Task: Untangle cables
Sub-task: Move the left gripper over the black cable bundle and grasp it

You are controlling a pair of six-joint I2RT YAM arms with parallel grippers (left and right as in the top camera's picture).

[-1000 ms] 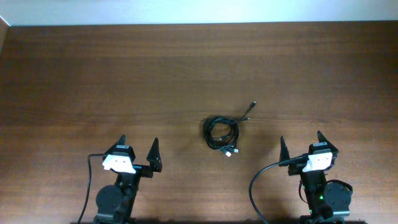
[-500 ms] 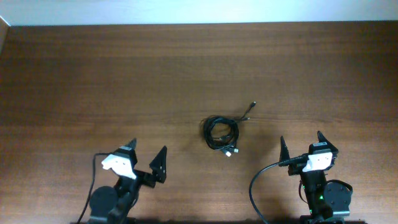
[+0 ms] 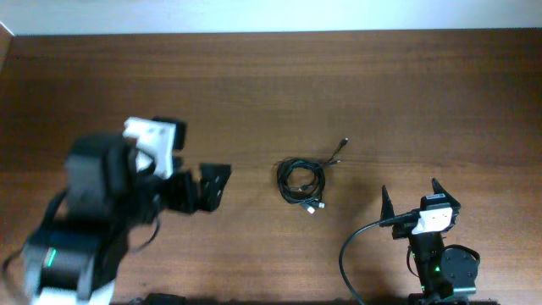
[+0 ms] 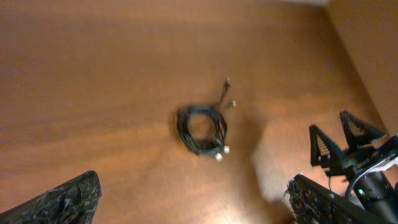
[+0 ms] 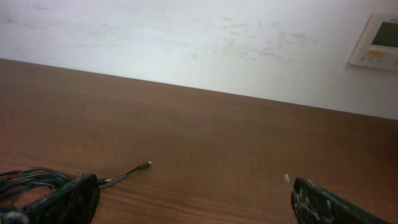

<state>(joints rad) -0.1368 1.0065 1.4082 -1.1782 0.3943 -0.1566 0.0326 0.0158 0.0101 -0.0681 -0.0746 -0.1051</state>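
Brown wood-grain table [image 3: 254,85] under both arms. We log the cables [image 3: 301,180] as one small coil of thin black cord lying flat on the wood. Two loose ends trail off its far side, and a silvery plug sits at its near edge. The coil lies between the two sets of jaws and touches neither.

Left gripper [image 3: 200,188]: blurred in the overhead view, so we read it from its own wrist camera. There its two fingers sit at the bottom corners, spread wide with nothing between them. The coil lies ahead of these jaws, roughly centred on the gap and well apart from the tips.

Right gripper [image 3: 410,191]: jaws parted and empty, tips pointing toward the far side of the table. The coil lies ahead and to the left of them. In the right wrist view only the coil's edge shows, just beyond the left fingertip, and one thin plug end reaches into the gap ahead.

Thick black wire [image 3: 345,254] loops beside the right arm's base. White wall [image 5: 186,37] stands far ahead of the right jaws.
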